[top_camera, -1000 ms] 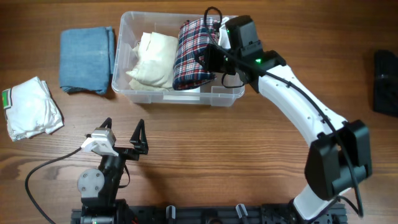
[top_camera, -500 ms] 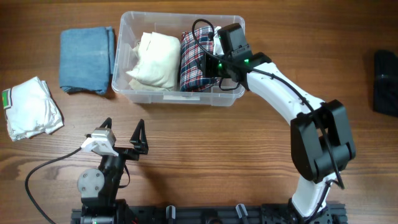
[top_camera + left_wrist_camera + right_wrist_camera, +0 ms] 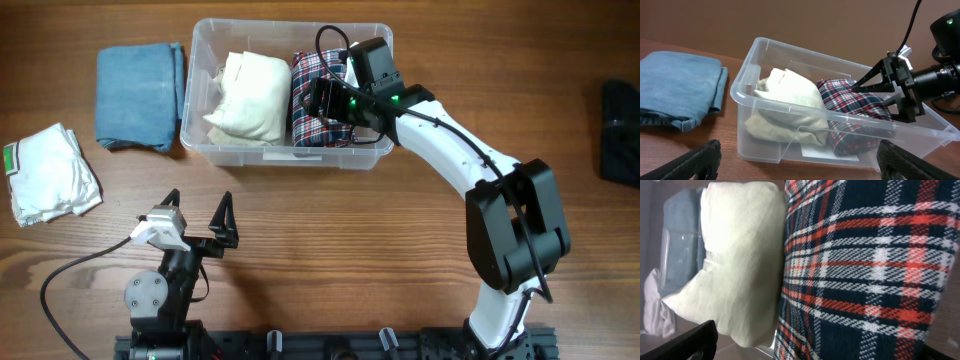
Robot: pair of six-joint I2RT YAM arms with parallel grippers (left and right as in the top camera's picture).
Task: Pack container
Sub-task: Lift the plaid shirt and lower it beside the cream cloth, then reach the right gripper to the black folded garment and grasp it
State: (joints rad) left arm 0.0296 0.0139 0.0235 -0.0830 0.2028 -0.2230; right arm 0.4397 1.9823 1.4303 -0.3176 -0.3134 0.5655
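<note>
The clear container stands at the back of the table. A cream cloth fills its left half and a plaid cloth lies in its right half. My right gripper hangs open just above the plaid cloth, gripping nothing. The left wrist view shows the container, the plaid cloth and the right gripper spread over it. Plaid cloth and cream cloth fill the right wrist view. My left gripper rests open near the front edge, well short of the container.
A folded blue cloth lies left of the container. A folded white cloth sits at the far left. A black object is at the right edge. Bare wood lies between the left gripper and the container.
The right arm lowered the plaid cloth into the container's right half, then its jaws opened and let it go. The left arm has not moved.
</note>
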